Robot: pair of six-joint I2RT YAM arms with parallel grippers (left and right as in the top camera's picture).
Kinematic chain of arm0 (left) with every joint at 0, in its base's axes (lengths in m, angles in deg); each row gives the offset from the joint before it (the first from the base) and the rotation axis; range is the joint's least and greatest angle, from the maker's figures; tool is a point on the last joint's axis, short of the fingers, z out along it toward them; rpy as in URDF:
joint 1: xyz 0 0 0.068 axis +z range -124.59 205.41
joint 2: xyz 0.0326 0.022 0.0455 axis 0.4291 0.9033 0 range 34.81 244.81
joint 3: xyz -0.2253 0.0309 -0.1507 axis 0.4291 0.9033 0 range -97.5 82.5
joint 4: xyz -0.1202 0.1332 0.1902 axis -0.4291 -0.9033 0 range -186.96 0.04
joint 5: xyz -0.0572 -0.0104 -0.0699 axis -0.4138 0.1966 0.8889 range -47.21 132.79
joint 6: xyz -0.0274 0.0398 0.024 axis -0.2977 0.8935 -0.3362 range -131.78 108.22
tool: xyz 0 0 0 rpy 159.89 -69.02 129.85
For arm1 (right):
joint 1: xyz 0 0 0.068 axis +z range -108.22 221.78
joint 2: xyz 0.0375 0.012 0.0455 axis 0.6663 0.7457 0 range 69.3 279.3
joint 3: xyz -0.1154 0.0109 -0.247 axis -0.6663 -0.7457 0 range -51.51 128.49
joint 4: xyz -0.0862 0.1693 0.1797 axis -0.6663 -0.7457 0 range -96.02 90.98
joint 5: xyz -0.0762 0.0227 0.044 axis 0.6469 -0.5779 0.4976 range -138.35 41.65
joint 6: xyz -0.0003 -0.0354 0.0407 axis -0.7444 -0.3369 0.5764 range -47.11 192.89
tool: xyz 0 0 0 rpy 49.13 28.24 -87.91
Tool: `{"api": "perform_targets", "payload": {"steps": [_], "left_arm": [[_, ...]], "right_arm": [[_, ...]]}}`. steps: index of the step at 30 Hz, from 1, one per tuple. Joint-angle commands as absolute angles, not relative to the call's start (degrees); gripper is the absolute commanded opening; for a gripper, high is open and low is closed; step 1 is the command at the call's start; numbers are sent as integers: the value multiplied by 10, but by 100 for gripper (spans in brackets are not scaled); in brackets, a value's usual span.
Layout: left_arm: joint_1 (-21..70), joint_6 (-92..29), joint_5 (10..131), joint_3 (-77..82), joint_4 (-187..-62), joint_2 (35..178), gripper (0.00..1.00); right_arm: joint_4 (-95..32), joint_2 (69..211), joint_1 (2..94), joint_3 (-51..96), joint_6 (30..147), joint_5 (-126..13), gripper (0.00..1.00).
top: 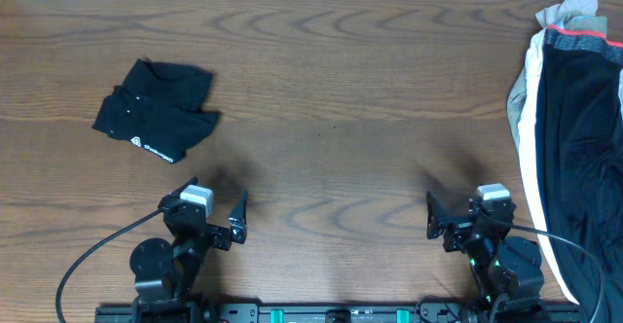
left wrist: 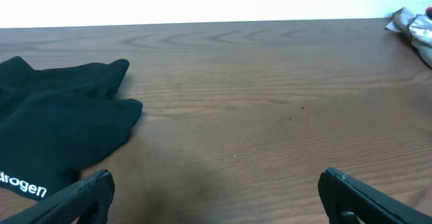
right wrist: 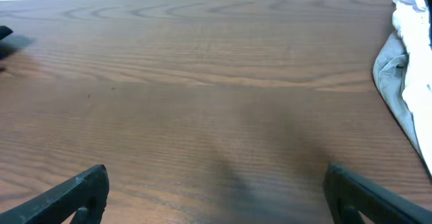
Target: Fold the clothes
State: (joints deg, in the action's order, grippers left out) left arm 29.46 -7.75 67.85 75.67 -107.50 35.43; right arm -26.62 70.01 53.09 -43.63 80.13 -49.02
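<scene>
1. Grippers first: the left gripper (top: pixel 202 209) and the right gripper (top: pixel 469 218) both hang well above the near edge of the tabletop (top: pixel 341 89), jaws spread wide with nothing between them.
2. Ahead of the left gripper and off to its left lies a black garment (top: pixel 156 119), a compact bundle with white lettering. It looks folded, so I judge that piece done.
3. Ahead of the right gripper and hard to its right sits the pile of clothes (top: pixel 574 138). A dark piece with a red band lies on top of pale grey and white cloth, and part of the heap runs off the tabletop's side edge.
4. The step in hand, as I read it, is fetching the next piece from that pile. The right gripper is nearer, so it should go.
5. To do it well, pinch a single layer at an edge or corner, not the heap's middle. Lift enough to free it from the others, then drag it to the bare stretch in front of both grippers, where the left gripper can take another corner.
6. Risk: the layers overlap, so two pieces may come away together, or the overhanging part may slide off.
7. Surface: brown wood grain, flat and matt, and cloth should slide on it easily.
8. Room: only a white strip shows beyond the far edge, and nothing more can be told.
</scene>
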Motion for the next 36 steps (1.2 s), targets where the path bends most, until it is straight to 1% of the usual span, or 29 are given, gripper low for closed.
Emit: {"api": "perform_targets", "payload": {"steps": [1, 12, 15, 18, 21, 23, 26, 29, 33, 36], "left_arm": [[293, -85, 678, 770, -1074, 350, 98], [293, -86, 678, 770, -1074, 350, 98], [293, -122, 678, 770, -1074, 350, 98], [293, -144, 678, 770, -1074, 350, 98], [293, -201, 678, 770, -1074, 350, 98], [293, -238, 678, 765, -1074, 350, 98], [293, -287, 678, 748, -1060, 350, 98], [293, -307, 687, 726, -1032, 355, 98], [293, -304, 694, 669, -1026, 418, 98], [293, -289, 713, 602, -1039, 522, 98]], "right_arm": [[-267, 697, 526, -438, 810, -495, 99], [-260, 697, 526, -438, 810, -477, 99], [-266, 697, 526, -438, 811, -480, 99], [-266, 697, 526, -438, 822, -533, 99], [-247, 697, 526, -438, 865, -612, 99], [-227, 697, 526, -438, 873, -652, 99], [-175, 698, 526, -438, 875, -721, 99], [-126, 708, 526, -433, 925, -730, 99], [-102, 758, 526, -409, 959, -730, 99], [-104, 833, 526, -373, 960, -721, 99]]}}
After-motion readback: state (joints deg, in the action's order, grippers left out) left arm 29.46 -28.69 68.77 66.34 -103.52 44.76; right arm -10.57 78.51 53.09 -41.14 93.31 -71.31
